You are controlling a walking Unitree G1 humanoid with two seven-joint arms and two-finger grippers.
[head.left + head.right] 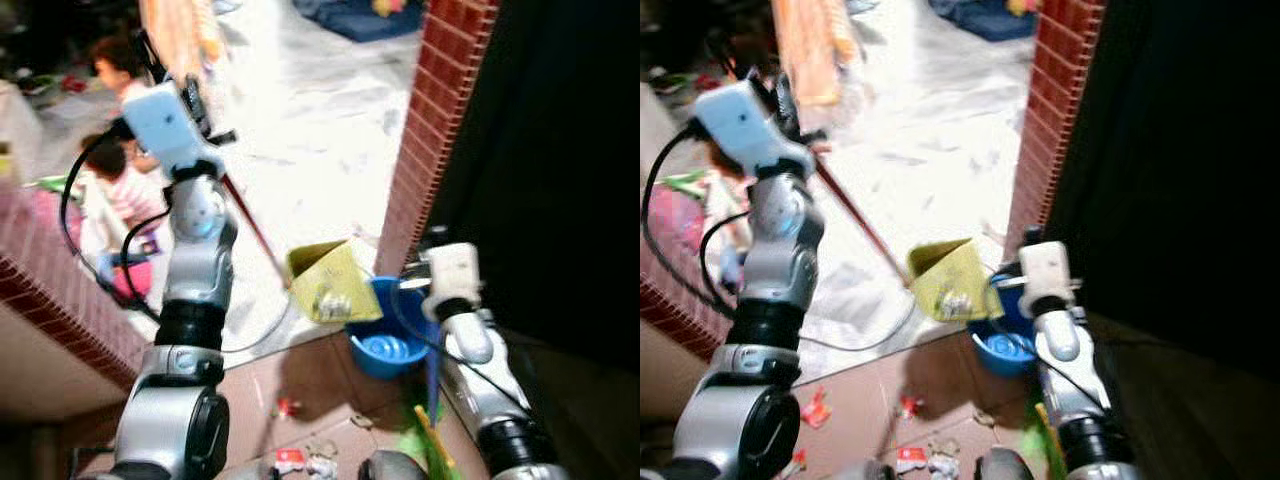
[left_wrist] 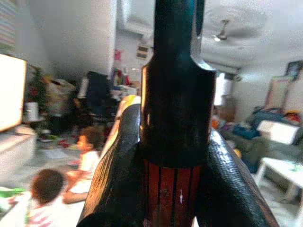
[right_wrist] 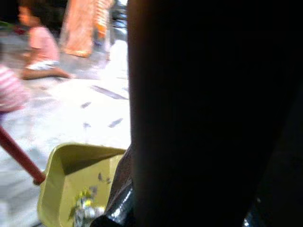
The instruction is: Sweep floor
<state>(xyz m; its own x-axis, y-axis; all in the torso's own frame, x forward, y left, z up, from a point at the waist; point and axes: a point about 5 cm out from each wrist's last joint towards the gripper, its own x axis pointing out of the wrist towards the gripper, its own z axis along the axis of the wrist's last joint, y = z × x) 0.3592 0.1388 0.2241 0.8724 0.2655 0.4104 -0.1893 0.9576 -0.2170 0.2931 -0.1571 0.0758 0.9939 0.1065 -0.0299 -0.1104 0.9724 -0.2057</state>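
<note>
Left jaws (image 2: 170,189) clamped around red dustpan handle (image 1: 250,225), yellow dustpan (image 1: 325,282) below

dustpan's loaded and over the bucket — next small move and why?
Probably tip the yellow dustpan further so its load slides into the blue bucket just below. Bits of litter sit in the pan, the left gripper is clamped on its red handle, and more scraps lie on the tiles.

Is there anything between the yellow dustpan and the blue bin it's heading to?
Nothing visible. The yellow dustpan, with scraps inside, hangs right beside the blue bin, overlapping its rim in the eye views. The brick pillar stands behind them.
</note>
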